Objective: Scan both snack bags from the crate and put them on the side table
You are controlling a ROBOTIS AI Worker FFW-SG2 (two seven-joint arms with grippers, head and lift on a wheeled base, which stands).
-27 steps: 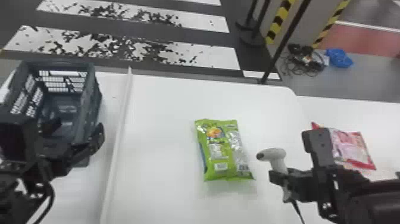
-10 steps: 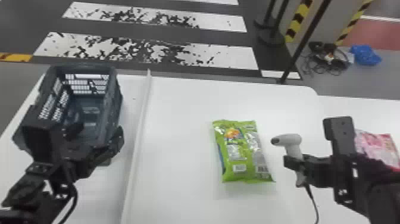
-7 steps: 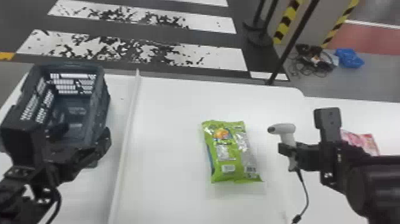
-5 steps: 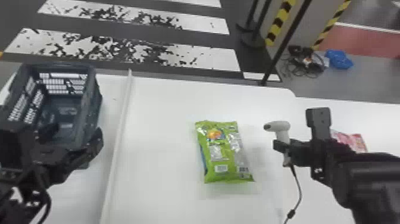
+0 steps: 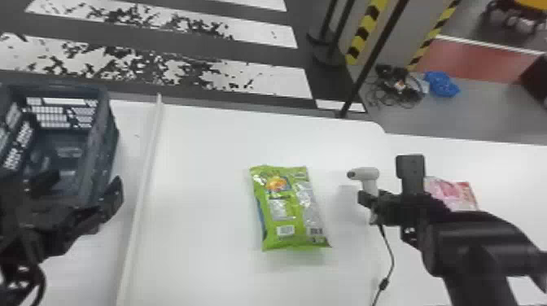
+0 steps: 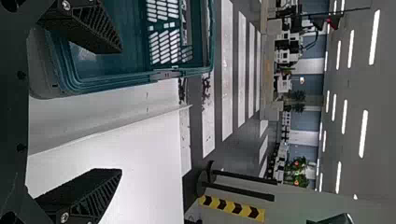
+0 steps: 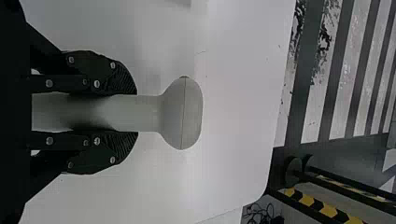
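My right gripper holds the white scanner upright over the table, its head turned toward the green snack bag, which lies flat to its left. In the right wrist view my right gripper is shut on the grip of the scanner. A pink snack bag lies on the side table, partly behind the right arm. My left gripper is at the near side of the dark crate; in the left wrist view my left gripper stands open, one finger over the crate.
A raised white strip runs between the crate and the green bag. The scanner's cable trails down toward the near edge. Black posts and a blue bundle are on the floor beyond the table.
The head view has shifted back and forth. The right gripper has lowered the scanner and brought it more upright. The green bag stays on the table.
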